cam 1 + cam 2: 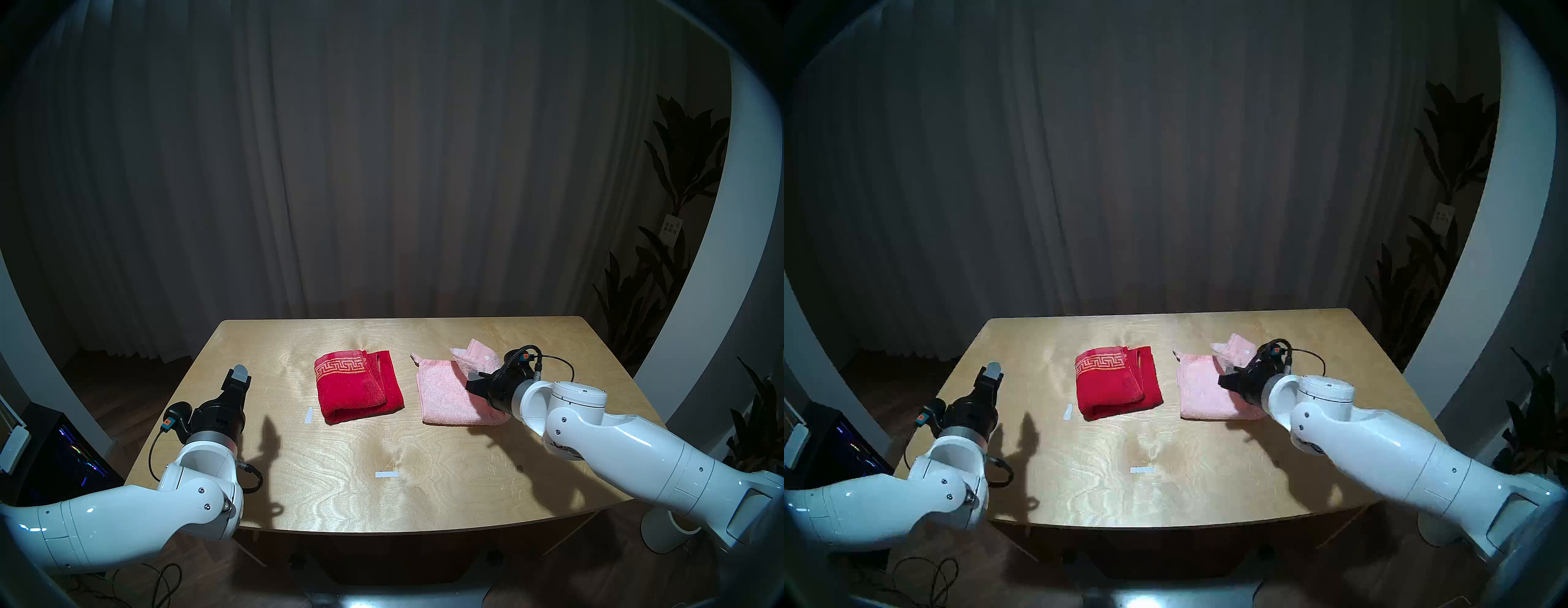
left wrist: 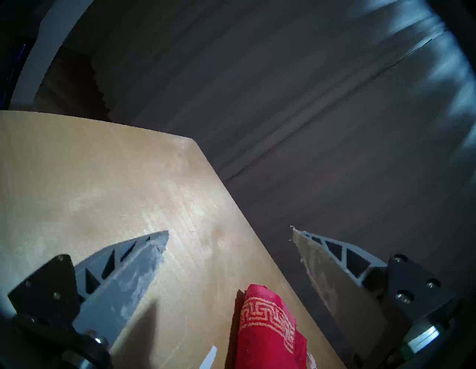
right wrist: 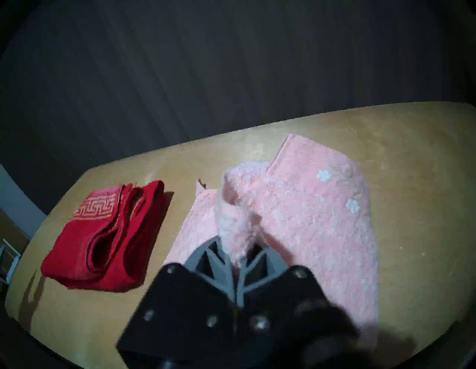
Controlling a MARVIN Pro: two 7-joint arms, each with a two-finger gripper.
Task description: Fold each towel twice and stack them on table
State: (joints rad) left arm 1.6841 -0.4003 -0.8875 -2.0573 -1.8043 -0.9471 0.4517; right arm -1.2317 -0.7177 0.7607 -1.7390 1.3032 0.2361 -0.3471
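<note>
The red towel (image 1: pixel 358 386) (image 1: pixel 1117 383) (image 3: pixel 103 232) (image 2: pixel 268 332) with its gold key border lies folded at the middle of the table (image 1: pixel 382 488). Right of it lies the pale pink towel (image 1: pixel 449 392) (image 1: pixel 1204 392) (image 3: pixel 322 219), partly folded, its far end lifted. My right gripper (image 1: pixel 471 384) (image 1: pixel 1223 378) (image 3: pixel 238 252) is shut on a bunched edge of the pink towel, holding it above the flat part. My left gripper (image 1: pixel 239 375) (image 1: pixel 992 371) (image 2: pixel 229 237) hangs open and empty over the table's left side, well left of the red towel.
Two short strips of white tape (image 1: pixel 308 415) (image 1: pixel 387 474) are stuck on the tabletop, one left of the red towel and one near the front middle. Dark curtains hang behind the table. A potted plant (image 1: pixel 662 237) stands at the far right.
</note>
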